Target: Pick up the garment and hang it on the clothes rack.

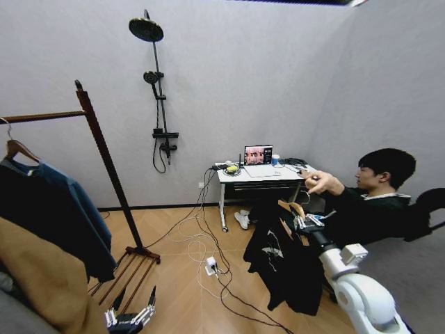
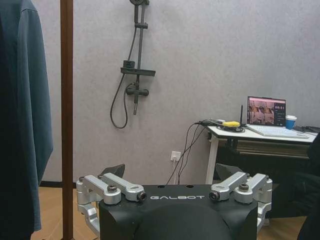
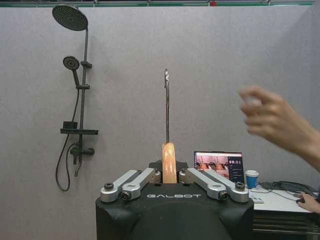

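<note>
Black shirt (image 1: 284, 261) hangs from my right gripper (image 1: 300, 221) by its wooden hanger (image 1: 290, 207), well apart from the rack (image 1: 104, 156) at far left in the head view; pickup done, carry to the rail remains. My left gripper (image 1: 130, 319) idles low near the rack base. Left wrist: left fingers (image 2: 112, 187) spread, released; a rack post (image 2: 67, 100) stands ahead, rail cut off. Right wrist: jaws clenched on the hanger neck (image 3: 169, 162), hook (image 3: 166, 105) upright; the shirt itself is hidden below. Next I must raise and cross left.
</note>
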You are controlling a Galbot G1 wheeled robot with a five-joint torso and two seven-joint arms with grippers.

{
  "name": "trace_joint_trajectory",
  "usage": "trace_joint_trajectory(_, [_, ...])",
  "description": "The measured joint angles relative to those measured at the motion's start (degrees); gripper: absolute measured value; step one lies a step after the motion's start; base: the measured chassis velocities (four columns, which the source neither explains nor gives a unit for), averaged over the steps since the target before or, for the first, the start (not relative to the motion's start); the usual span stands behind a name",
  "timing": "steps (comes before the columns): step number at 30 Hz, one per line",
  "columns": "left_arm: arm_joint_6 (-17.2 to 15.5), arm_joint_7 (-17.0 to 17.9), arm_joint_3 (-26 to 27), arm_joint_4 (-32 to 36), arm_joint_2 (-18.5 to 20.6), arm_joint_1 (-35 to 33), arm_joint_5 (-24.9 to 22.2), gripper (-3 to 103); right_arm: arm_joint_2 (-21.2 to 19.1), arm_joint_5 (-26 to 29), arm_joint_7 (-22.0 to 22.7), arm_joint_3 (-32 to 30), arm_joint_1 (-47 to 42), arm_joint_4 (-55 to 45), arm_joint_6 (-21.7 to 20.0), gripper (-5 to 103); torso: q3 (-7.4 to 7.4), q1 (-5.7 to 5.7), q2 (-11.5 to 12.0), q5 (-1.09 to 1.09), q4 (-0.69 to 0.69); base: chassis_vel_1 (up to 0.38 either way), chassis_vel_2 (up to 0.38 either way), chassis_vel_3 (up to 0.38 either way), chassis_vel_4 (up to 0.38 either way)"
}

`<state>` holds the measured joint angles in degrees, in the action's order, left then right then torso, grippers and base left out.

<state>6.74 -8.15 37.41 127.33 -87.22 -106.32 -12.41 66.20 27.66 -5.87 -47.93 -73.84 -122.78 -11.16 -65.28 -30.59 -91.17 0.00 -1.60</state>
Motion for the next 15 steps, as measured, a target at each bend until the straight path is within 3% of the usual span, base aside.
trace_joint_trajectory(8, [0.00,0.00,0.00,0.00,0.00,0.00,0.00,100,-1.68,0.56,1.75,0.30,2.91,1.63,-1.08,10,0.00,0.00,0.00,0.00,0.01,0.000,0.000,0.000,0.000])
trace_joint_trajectory(15, [0.00,0.00,0.01,0.00,0.00,0.00,0.00,100,-0.42,0.55,0.25,0.67,2.67,2.70,-0.13,10,0.00,0.02,-0.02,0.00,0.00,-0.141,0.018,0.117,-0.040])
